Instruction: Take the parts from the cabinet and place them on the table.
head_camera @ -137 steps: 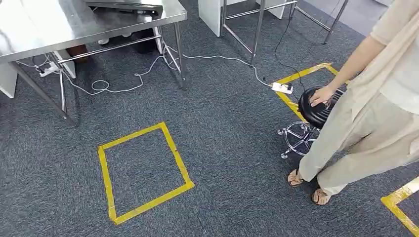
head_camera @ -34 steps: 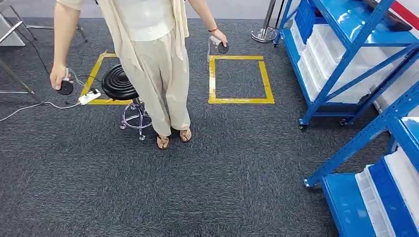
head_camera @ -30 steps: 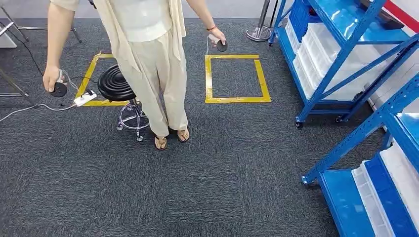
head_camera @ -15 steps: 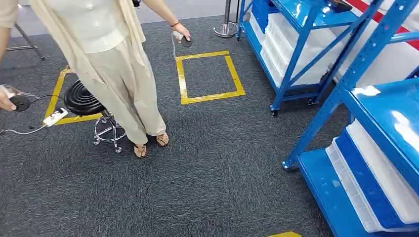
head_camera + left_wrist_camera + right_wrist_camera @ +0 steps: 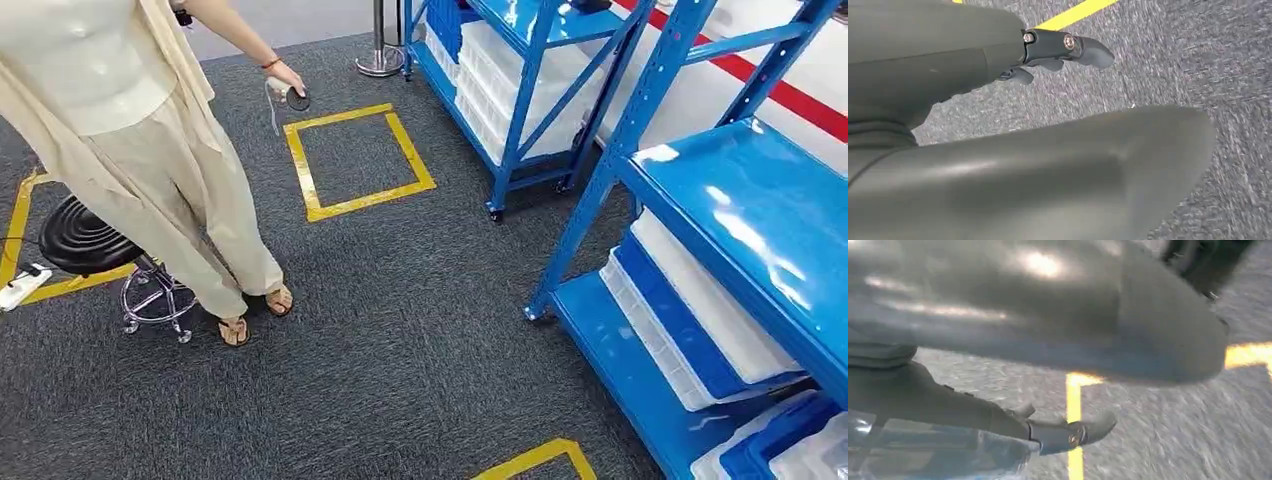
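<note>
Two blue steel shelving racks stand on the grey carpet at the right of the head view. On the lower level of the nearer blue rack, long shallow white plastic bins and a blue plastic bin lie stacked, tucked under the glossy shelf above. More white and blue bins sit at the bottom corner. The farther blue rack carries stacked white plastic bins. What is in any of these bins cannot be made out, so the parts themselves are not visible; they can only be inside the bins on the racks.

In the left wrist view the left hand hangs above the carpet, its dark fingers stretched out and loose with nothing in them, near a strip of yellow tape. In the right wrist view the right hand is blurred. Its fingers point over a yellow tape corner, and a glossy patch beside them does not hide that they are empty.

A person in cream clothing stands beside a round black stool, holding a small black disc near a yellow tape square.
</note>
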`<state>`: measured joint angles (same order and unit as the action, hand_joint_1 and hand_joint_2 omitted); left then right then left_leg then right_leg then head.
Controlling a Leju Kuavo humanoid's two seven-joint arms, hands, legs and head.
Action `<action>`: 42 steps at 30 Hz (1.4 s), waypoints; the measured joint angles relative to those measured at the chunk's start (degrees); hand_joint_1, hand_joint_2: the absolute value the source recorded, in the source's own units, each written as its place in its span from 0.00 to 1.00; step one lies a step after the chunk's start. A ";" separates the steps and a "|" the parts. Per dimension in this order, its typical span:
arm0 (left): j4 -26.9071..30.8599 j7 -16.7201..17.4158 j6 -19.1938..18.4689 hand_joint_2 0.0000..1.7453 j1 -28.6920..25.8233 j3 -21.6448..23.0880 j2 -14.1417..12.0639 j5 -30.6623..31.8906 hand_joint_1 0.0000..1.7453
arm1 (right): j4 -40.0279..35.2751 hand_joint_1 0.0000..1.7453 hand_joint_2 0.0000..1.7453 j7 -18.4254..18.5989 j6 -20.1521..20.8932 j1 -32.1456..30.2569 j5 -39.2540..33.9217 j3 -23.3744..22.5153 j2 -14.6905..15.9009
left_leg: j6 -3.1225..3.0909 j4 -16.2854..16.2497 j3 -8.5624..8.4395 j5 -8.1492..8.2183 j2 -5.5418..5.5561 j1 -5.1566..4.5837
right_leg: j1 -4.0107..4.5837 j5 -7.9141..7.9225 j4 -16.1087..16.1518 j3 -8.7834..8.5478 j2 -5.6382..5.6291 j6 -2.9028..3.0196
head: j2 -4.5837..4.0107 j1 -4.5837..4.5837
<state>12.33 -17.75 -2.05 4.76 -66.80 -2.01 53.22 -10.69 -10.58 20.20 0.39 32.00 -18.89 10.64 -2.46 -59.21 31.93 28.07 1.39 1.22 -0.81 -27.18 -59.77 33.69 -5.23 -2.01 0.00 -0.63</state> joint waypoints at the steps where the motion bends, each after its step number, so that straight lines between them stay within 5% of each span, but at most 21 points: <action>1: 0.00 0.13 -0.29 0.00 0.01 0.00 0.00 0.00 0.00 | 0.02 0.00 0.00 -0.29 1.22 -0.04 0.11 0.38 0.24 | -0.41 0.08 0.09 -0.03 -0.33 -0.11 | 0.10 -1.40 -2.20 1.24 2.33 0.27 | 0.00 -0.18; 3: 0.00 0.40 -0.88 0.00 -0.30 -0.02 -0.02 0.00 0.00 | 0.04 0.00 0.00 -0.37 2.39 0.18 0.63 1.34 0.51 | -0.67 0.07 0.27 0.02 -2.01 -0.26 | -0.06 -5.81 -11.15 5.83 4.18 0.83 | 0.00 -0.44; 5: -0.02 0.57 -1.03 0.00 -0.42 -0.02 -0.02 0.00 0.00 | 0.04 0.00 0.00 -0.24 2.09 0.19 0.87 1.88 0.46 | -0.66 0.04 0.47 0.02 -3.68 -0.35 | -0.33 -7.74 -17.48 8.77 4.54 0.25 | 0.00 -0.44; 7: -0.02 0.64 -1.23 0.00 -0.41 -0.02 0.00 0.00 0.00 | 0.13 0.00 0.00 0.08 1.32 -0.12 0.83 2.12 0.29 | -0.58 0.02 0.47 0.07 -5.05 -0.32 | -0.51 -5.38 -12.07 5.53 4.92 -1.06 | 0.00 -0.53; 9: -0.02 0.66 -1.40 0.00 -0.39 -0.02 0.04 0.00 0.00 | 0.15 0.00 0.00 0.08 0.51 -0.05 0.76 2.36 0.13 | -0.17 -0.07 0.16 0.24 -6.31 -0.33 | -0.81 -2.11 -0.91 -0.86 7.97 -1.95 | 0.00 -0.55; 10: 0.00 0.68 -1.45 0.00 -0.43 -0.02 0.00 0.00 0.00 | 0.13 0.00 0.00 0.08 0.25 0.15 0.74 2.52 -0.11 | 0.30 -0.13 -0.06 0.53 -6.77 -0.75 | -0.41 -1.61 0.59 -1.37 10.18 -1.36 | 0.00 -0.61; 14: 0.00 0.72 -1.40 0.00 -0.01 -0.02 0.00 0.28 0.00 | 0.15 0.00 0.00 0.06 -0.94 0.12 0.68 2.63 -0.33 | 2.00 0.17 -1.38 1.21 -9.20 -0.35 | 0.41 -1.13 1.02 -1.41 7.47 0.85 | 0.00 -0.22; 15: -0.02 0.79 -1.23 0.00 0.07 0.00 0.02 0.59 0.00 | 0.15 0.00 0.00 0.06 -1.56 0.07 0.68 2.63 -0.33 | 2.55 -0.45 -1.22 1.66 -7.75 0.21 | -0.85 -0.77 1.30 -2.28 6.82 1.42 | 0.00 -0.18; 17: -0.02 0.81 -0.83 0.00 -0.01 0.07 0.15 1.49 0.00 | 0.15 0.00 0.00 0.13 -2.78 0.26 0.66 2.63 -0.48 | 2.70 -6.75 1.37 6.33 -2.39 0.21 | -0.47 -0.55 1.26 -2.13 5.78 2.28 | 0.00 0.09; 20: -0.02 0.92 -0.88 0.00 -0.39 0.11 0.11 2.03 0.00 | 0.15 0.00 0.00 0.74 -3.09 0.41 0.61 2.63 -1.07 | 2.67 -17.87 7.10 10.26 -1.26 0.11 | -0.04 -0.53 1.22 -2.08 3.55 2.36 | 0.00 0.11; 22: -0.04 0.99 -1.05 0.00 -0.43 0.15 0.20 2.32 0.00 | 0.17 0.00 0.00 1.29 -3.18 0.41 0.55 2.63 -1.59 | 2.28 -13.61 5.87 5.85 -1.18 0.12 | 0.09 -0.56 1.20 -2.40 1.90 2.34 | 0.00 0.11; 24: -0.04 1.05 -1.07 0.00 -0.42 0.18 0.20 2.71 0.00 | 0.17 0.00 0.00 1.81 -3.53 0.43 0.35 2.63 -2.01 | 1.70 -3.35 1.47 0.22 0.66 0.12 | 0.09 -0.61 1.20 -2.72 0.40 2.27 | 0.00 0.11; 25: -0.04 1.07 -1.07 0.00 -0.40 0.18 0.20 2.82 0.00 | 0.17 0.00 0.00 2.27 -3.77 0.52 0.11 2.60 -2.29 | 1.40 -0.97 0.47 0.42 3.18 0.18 | 0.30 -0.63 1.10 -2.55 -0.18 2.14 | 0.00 0.11; 29: -0.04 0.90 -0.57 0.00 -0.11 0.42 1.07 3.52 0.00 | 0.20 0.00 0.00 3.78 -4.25 0.30 -0.44 2.41 -2.88 | 0.58 0.14 0.26 -0.13 0.61 -0.47 | 0.30 -0.34 1.56 -1.15 -2.23 0.57 | 0.00 0.15; 31: -0.04 0.74 -0.57 0.00 0.03 0.48 1.64 3.78 0.00 | 0.20 0.00 0.00 4.19 -4.27 0.46 -0.46 2.34 -3.14 | -0.45 0.81 0.19 -0.72 -0.70 -0.24 | 0.33 -2.43 -1.95 0.22 2.72 0.83 | 0.00 -0.04; 32: -0.04 0.77 -0.62 0.00 -0.12 0.53 1.79 3.85 0.00 | 0.20 0.00 0.00 4.33 -4.40 0.61 -0.46 2.32 -3.28 | -0.50 0.80 0.21 -0.70 -1.55 -0.27 | 0.20 -4.72 -6.13 2.37 3.90 1.09 | 0.00 -0.24; 35: -0.04 0.77 -0.68 0.00 -0.23 0.81 2.05 3.85 0.00 | 0.22 0.00 0.00 4.48 -4.84 0.59 -0.55 2.10 -3.67 | -0.49 0.79 0.43 -0.66 -3.62 -0.29 | -0.14 -8.44 -16.83 7.74 4.51 0.46 | 0.00 -0.29; 37: -0.04 0.77 -0.68 0.00 -0.21 0.87 2.36 3.85 0.00 | 0.22 0.00 0.00 4.57 -4.88 0.34 -0.57 1.93 -3.78 | -0.39 0.77 0.37 -0.60 -4.72 -0.20 | -0.45 -6.57 -13.55 5.97 4.80 -0.77 | 0.00 -0.31; 39: -0.04 0.77 -0.68 0.00 -0.22 1.00 2.54 3.85 0.00 | 0.22 0.00 0.00 4.56 -4.93 0.22 -0.59 1.73 -3.78 | 0.02 0.71 0.11 -0.39 -5.83 -0.06 | -0.87 -2.80 -2.99 0.25 6.77 -2.01 | 0.00 -0.31; 40: -0.02 0.77 -0.68 0.00 -0.22 1.05 2.45 3.85 0.00 | 0.22 0.00 0.00 4.56 -4.93 0.35 -0.63 1.62 -3.93 | 0.40 0.69 -0.16 -0.25 -6.37 -0.36 | -0.94 -1.76 1.28 -1.90 9.47 -1.87 | 0.00 -0.59; 42: -0.04 0.70 -0.84 0.00 -0.28 1.09 2.45 3.85 0.00 | 0.22 0.00 0.00 4.74 -4.82 0.55 -1.05 1.42 -4.06 | 1.45 0.59 -0.74 0.35 -7.40 -0.67 | -0.31 -1.13 1.20 -1.62 8.96 -0.38 | 0.00 -0.26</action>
<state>12.28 -17.05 -2.89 4.48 -65.70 0.44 57.07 -10.47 -5.84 15.39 0.94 30.95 -17.46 6.58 -1.01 -58.62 31.19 28.43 -6.01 0.55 -1.12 -28.31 -58.56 32.08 3.73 -2.40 0.00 -0.89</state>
